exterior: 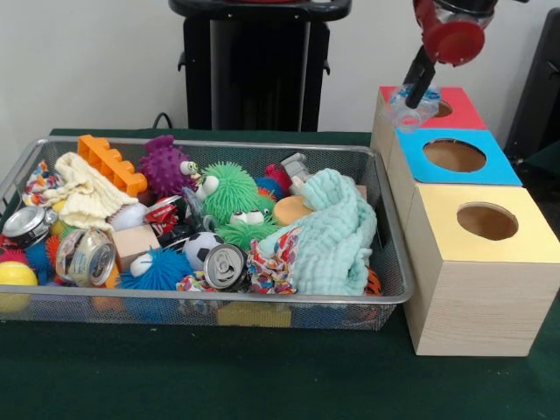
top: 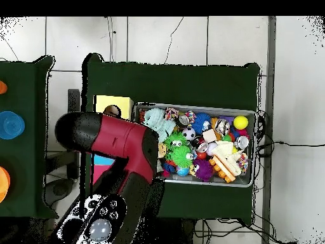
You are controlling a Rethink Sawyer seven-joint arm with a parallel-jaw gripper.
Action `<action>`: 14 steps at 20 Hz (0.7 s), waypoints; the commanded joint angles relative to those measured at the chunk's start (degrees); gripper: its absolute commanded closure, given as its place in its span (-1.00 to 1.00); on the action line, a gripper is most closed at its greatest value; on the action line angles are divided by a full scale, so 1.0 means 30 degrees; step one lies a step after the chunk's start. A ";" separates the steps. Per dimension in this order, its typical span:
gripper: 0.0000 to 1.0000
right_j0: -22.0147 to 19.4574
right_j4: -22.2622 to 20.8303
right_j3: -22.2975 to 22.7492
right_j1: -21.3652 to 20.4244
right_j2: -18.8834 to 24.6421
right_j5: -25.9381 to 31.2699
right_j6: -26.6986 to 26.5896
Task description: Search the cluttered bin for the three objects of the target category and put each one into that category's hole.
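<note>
- Front view shows you the bin (exterior: 389, 262) on the left, packed with toys, cloths and cans.
- You see the red-topped box (exterior: 462, 112) farthest of three at right.
- Your gripper (exterior: 418, 94) grips a clear bottle (exterior: 411, 108) just left of the hole (exterior: 442, 108).

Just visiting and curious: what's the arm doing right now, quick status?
Gripper shut on clear bottle, over the blue-topped box. Bottle beside the hole, not yet in. Bin crowded with toys, cans, cloths. Nothing blocking the hole.
</note>
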 commanded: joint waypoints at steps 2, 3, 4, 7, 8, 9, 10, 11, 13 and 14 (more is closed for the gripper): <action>1.00 0.0131 0.1136 -0.0951 0.1891 0.1489 0.0814 0.5680; 1.00 0.0135 0.1206 -0.0998 0.1927 0.1465 0.0835 0.5675; 1.00 0.0139 0.1276 -0.1045 0.1963 0.1440 0.0855 0.5671; 1.00 0.0151 0.1493 -0.1125 0.2099 0.1418 0.0740 0.5618; 1.00 0.0162 0.1543 -0.1146 0.2122 0.1394 0.0746 0.5607; 1.00 0.0173 0.1593 -0.1166 0.2146 0.1370 0.0753 0.5597; 1.00 0.0183 0.1643 -0.1187 0.2169 0.1346 0.0759 0.5587; 1.00 0.0194 0.1693 -0.1208 0.2193 0.1322 0.0765 0.5577; 1.00 0.0181 0.1807 -0.1411 0.2205 0.1266 0.1022 0.5630; 1.00 0.0166 0.1872 -0.1535 0.2229 0.1260 0.1135 0.5673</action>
